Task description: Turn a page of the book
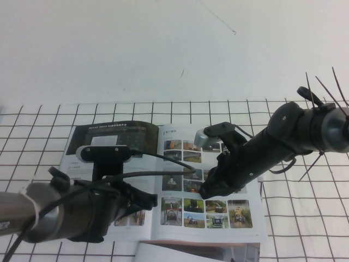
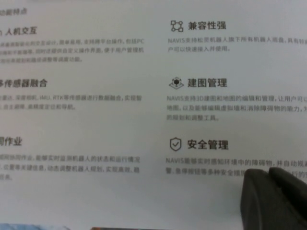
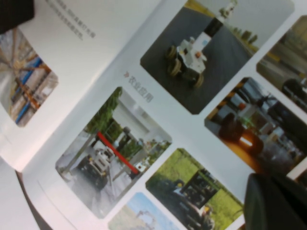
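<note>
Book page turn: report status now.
Left gripper low over the dark-banner page. Right gripper over photo-grid leaf. Book lies open. Nothing in the way.

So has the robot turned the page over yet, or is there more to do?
It looks nearly finished.
Done: the page lies on the left side of the book, dark banner up, beside the photo-grid leaf.
In hand: no leaf is lifted. The left hand hovers low over that page, and the right hand is over the photo grid.
Left: probably just pulling both arms away.
</note>
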You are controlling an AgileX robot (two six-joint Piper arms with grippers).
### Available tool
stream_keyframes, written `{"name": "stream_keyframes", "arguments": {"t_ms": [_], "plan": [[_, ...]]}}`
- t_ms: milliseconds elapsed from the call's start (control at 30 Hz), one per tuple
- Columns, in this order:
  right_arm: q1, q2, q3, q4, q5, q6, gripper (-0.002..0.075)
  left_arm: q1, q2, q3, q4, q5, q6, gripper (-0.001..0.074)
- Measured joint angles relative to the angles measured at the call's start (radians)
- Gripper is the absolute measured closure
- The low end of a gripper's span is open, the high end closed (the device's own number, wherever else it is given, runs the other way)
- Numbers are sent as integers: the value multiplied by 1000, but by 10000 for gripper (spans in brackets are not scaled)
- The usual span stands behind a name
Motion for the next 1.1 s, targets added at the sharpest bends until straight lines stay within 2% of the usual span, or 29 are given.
{"name": "stream_keyframes", "arguments": {"t_ms": [333,533,700,833,1100], "plan": [[0,0,0,-2,0,24,724,0,45,-8,2,0,2,738],[0,-81,18,-61,7,21,724,0,-44,-8,0,-15,2,738],[0,-254,20,-79,3,12,724,0,-202,-8,0,-39,20,738],[0,-400,20,-122,3,11,724,0,-343,-8,0,-43,101,738],[0,-709,20,-260,74,66,725,0,-742,-8,-4,-48,233,738]]}}
